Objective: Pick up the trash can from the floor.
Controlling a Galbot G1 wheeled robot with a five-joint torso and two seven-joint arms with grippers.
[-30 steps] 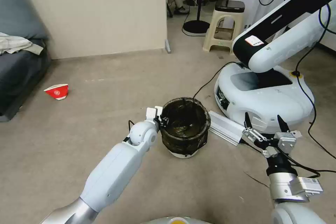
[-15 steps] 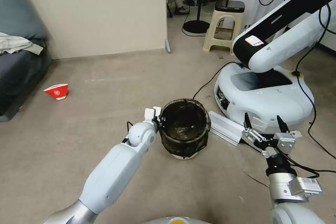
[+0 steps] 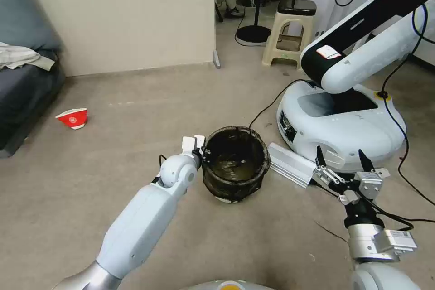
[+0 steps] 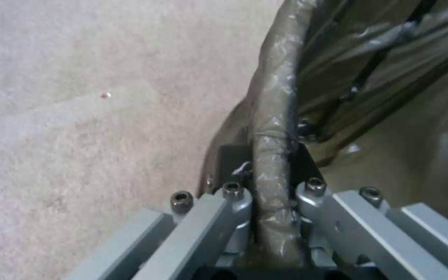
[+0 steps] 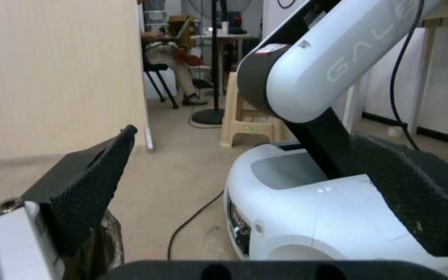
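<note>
trash can (image 3: 234,165) bag-wrapped rim pinched by left end effector (image 4: 273,163)

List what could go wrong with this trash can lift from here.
1. The left gripper pinches only the bag-wrapped rim of the trash can on one side. The plastic may slip or tear, and the can may tilt and swing.
2. The aluminium rail and black cable lie close beside the can on the floor; a swinging can could knock them.
3. The right gripper hangs open, well apart, giving no support if the grip fails.
</note>
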